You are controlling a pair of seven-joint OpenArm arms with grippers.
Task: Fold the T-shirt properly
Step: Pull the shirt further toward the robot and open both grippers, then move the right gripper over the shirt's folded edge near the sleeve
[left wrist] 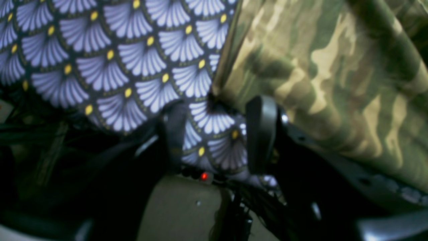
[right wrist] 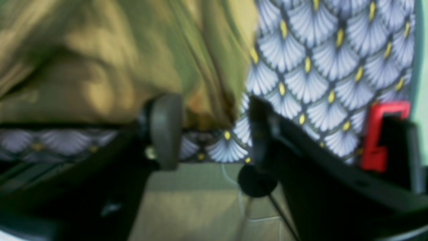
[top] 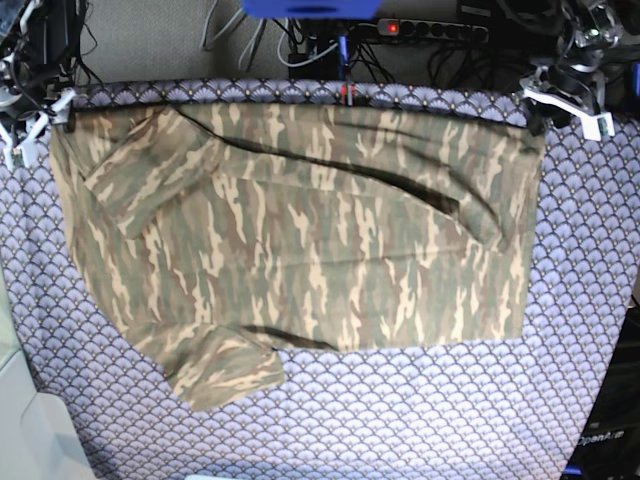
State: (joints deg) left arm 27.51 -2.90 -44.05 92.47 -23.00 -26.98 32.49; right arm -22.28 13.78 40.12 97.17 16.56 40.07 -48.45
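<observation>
Lying flat: camouflage-print short-sleeved cloth T-shirt point(top: 300, 240), spread across purple-grey fan-scale patterned tablecloth point(top: 400, 420), far edge along table's far side.
Left gripper point(left wrist: 217, 134): jaws apart, nothing between them; just beside shirt's far corner, over tablecloth edge.
Right gripper point(right wrist: 210, 130): jaws apart, empty; shirt's edge just beyond.
Near sleeve: bunched, sticking out.

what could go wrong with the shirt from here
The T-shirt lies spread but wrinkled, with a ridge across its upper half; folding over it may lock creases in.

One sleeve is bunched at the lower edge, so the fold could come out lopsided.

Both the left gripper and right gripper stand open at the shirt's far corners over the tablecloth; a grab might pinch that too.
</observation>
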